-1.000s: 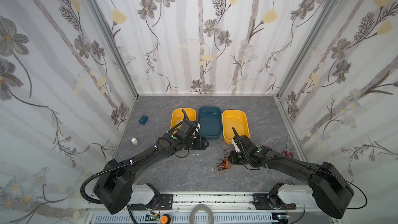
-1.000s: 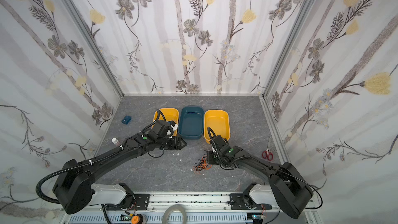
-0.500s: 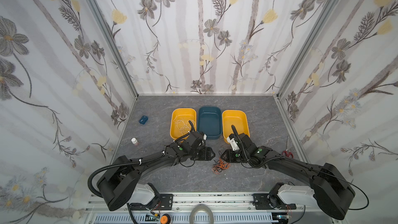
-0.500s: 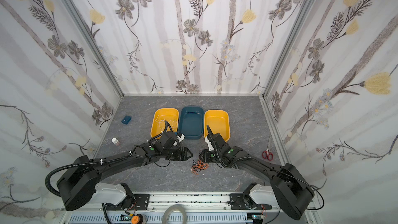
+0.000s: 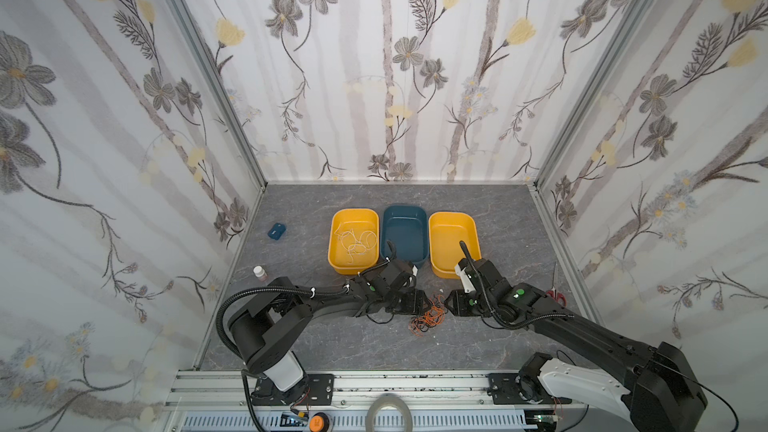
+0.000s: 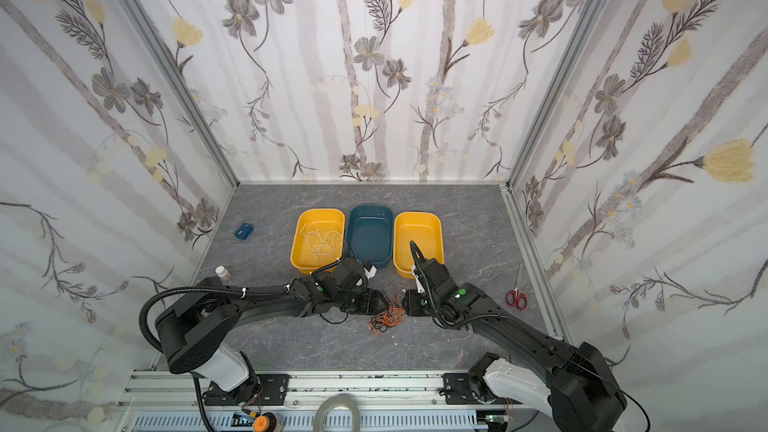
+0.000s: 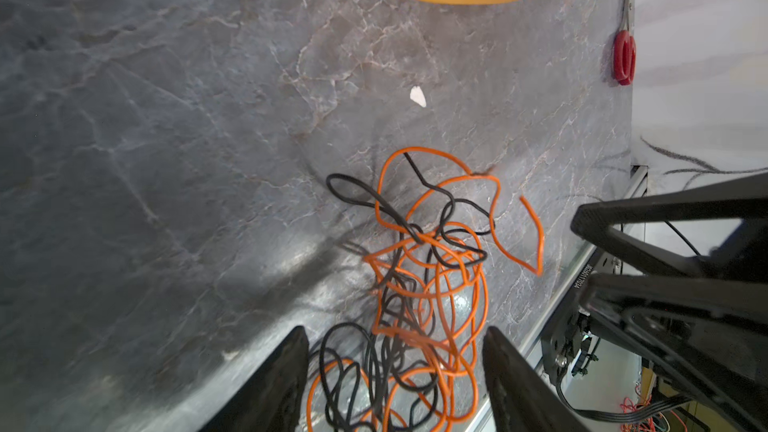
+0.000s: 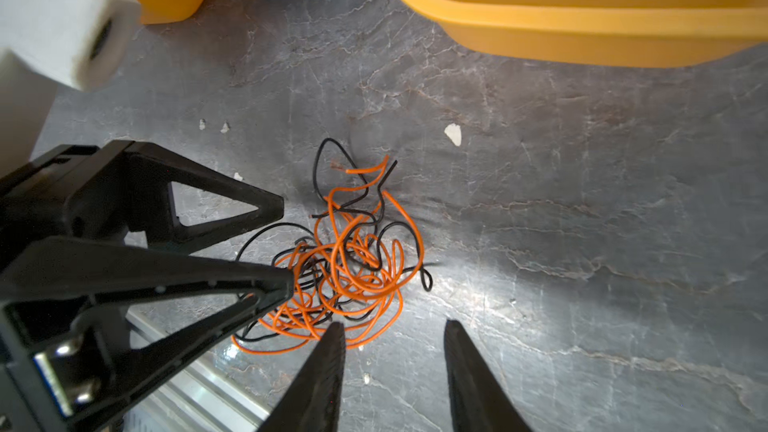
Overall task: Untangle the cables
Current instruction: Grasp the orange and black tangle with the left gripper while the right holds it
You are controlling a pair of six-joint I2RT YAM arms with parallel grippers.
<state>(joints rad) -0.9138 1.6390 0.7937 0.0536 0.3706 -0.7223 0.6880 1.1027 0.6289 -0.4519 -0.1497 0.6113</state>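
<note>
An orange and black tangle of cables (image 5: 426, 318) (image 6: 386, 317) lies on the grey tabletop in front of the bins. In the left wrist view my left gripper (image 7: 395, 331) is open and straddles the tangle (image 7: 419, 284), with loops between its fingers. In both top views it reaches in from the left (image 5: 423, 305). My right gripper (image 8: 392, 326) is open with nothing between its fingers, and one fingertip (image 8: 337, 328) is at the tangle's edge (image 8: 353, 268). It faces the left gripper from the right (image 5: 449, 307). White cables (image 5: 356, 241) (image 6: 321, 241) lie in the left yellow bin.
Three bins stand in a row behind the grippers: yellow (image 5: 332, 243), blue (image 5: 405, 228) and yellow (image 5: 451, 232). Red scissors (image 5: 556, 295) lie by the right wall. A small blue block (image 5: 276, 231) and a white bottle (image 5: 259, 273) sit at the left. A metal rail (image 5: 374, 384) runs along the front.
My left arm has swung from the left yellow bin down to the tangle and its jaws have narrowed a little. My right gripper has opened and shifted slightly right beside the tangle.
</note>
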